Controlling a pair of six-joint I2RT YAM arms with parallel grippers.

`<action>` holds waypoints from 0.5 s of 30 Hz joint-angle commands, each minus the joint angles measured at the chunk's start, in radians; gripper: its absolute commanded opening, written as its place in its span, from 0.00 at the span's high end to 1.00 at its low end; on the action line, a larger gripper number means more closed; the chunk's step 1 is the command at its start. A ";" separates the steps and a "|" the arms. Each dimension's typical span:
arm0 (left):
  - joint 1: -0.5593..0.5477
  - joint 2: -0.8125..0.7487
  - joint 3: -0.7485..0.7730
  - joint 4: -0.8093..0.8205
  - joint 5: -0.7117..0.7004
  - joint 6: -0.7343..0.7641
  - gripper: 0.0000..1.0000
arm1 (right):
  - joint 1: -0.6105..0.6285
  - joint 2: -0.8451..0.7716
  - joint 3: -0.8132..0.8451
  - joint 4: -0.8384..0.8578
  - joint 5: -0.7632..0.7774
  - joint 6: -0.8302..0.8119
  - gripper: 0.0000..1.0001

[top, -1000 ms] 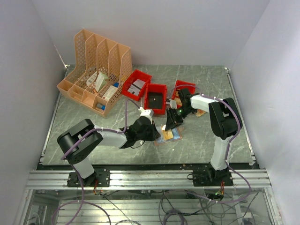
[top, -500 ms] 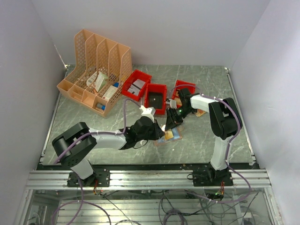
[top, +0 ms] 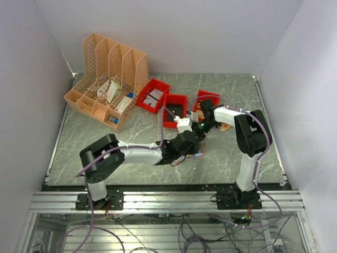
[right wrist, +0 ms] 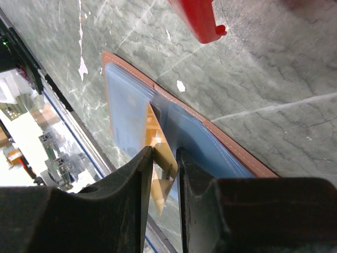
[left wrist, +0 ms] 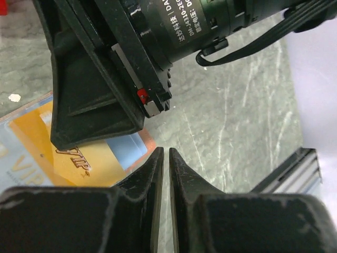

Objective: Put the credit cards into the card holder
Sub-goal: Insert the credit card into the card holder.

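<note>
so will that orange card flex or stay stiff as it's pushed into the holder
Probably fairly stiff: the orange card shows a straight edge between the right fingers, with no visible bow. It looks thin and smooth, so it might slip. The card holder looks soft, so it may slide rather than resist.

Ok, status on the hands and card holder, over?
Right hand part open on orange card, at open card holder. Left hand closed, nothing seen held. Hands crowded together at the holder.
</note>
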 commanded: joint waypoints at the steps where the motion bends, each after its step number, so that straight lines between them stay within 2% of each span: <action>1: -0.032 0.076 0.104 -0.156 -0.166 -0.016 0.80 | 0.007 0.023 -0.001 0.017 0.020 -0.018 0.75; 8: -0.041 0.186 0.227 -0.266 -0.239 -0.031 0.79 | 0.008 0.023 0.000 0.015 0.022 -0.019 0.75; 15: -0.042 0.219 0.258 -0.287 -0.294 -0.041 0.79 | 0.008 0.050 0.000 0.016 0.021 -0.019 0.75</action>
